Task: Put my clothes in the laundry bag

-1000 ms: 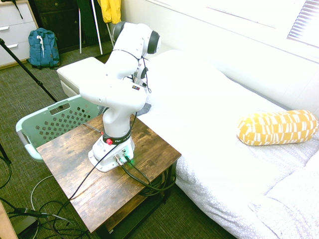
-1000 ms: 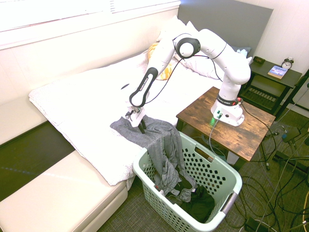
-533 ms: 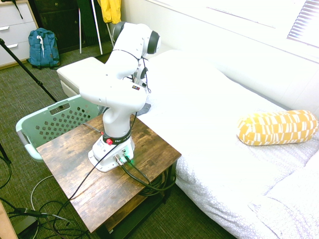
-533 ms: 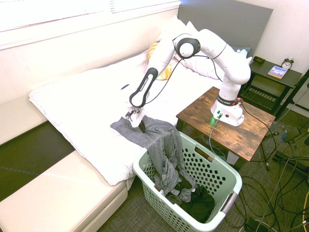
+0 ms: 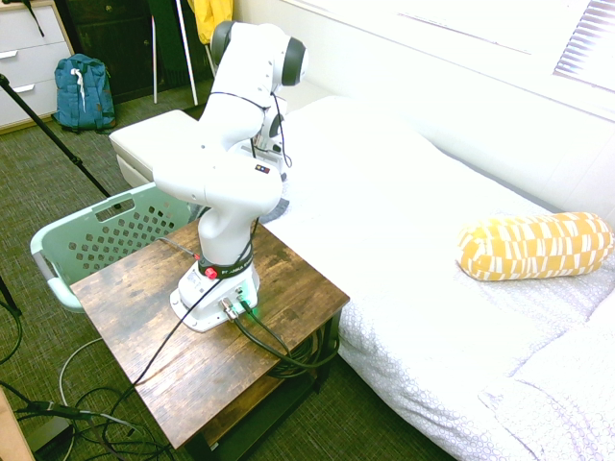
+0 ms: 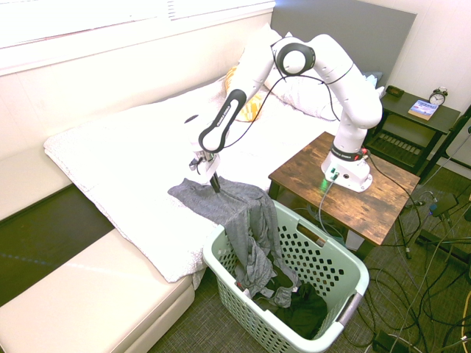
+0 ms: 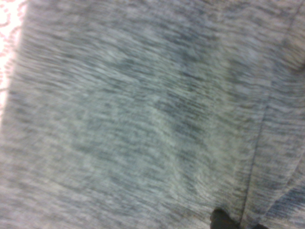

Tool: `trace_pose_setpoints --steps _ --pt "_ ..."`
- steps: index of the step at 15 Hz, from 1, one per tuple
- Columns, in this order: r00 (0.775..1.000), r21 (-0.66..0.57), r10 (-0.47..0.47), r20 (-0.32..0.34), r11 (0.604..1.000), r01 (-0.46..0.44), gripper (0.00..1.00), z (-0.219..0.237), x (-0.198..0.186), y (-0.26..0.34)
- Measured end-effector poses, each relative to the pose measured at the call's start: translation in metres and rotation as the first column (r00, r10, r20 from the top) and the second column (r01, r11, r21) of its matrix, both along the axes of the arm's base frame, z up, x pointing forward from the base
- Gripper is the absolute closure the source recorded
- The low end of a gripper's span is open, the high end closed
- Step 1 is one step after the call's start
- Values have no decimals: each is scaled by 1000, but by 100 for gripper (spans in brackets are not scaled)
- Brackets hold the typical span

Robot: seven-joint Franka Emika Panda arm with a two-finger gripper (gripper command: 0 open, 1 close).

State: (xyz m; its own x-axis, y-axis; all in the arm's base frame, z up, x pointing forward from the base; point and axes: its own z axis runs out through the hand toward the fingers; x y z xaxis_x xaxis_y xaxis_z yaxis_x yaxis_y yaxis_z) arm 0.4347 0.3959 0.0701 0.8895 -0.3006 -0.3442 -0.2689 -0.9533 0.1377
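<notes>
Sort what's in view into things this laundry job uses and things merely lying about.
Part of the job:
- grey garment, draped from bed to basket
- dark clothing inside the basket
- green laundry basket
- pincer, closed at the grey garment

Just lying about:
- yellow-and-white bolster
- blue backpack
- alarm clock
- book

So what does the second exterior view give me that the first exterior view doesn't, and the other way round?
Only the second exterior view: the dark garment inside the basket, the pincer at the grey shirt, and the alarm clock.
Only the first: the blue backpack and the drawers.
Both: the green basket, the bed and the yellow patterned pillow.
</notes>
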Motion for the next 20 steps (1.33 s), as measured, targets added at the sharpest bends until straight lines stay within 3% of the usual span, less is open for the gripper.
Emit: trace_pose_setpoints --steps 3,9,10,13,20 --pt "998 -12 13 63 1000 -13 100 61 -49 21" --pt "984 -111 108 143 989 -92 100 76 -265 36" --pt "980 -124 123 155 987 -104 0 76 -294 27" --pt "973 -156 157 171 979 -131 0 78 -337 14" --pt "965 -186 168 200 974 -131 0 73 -325 2"
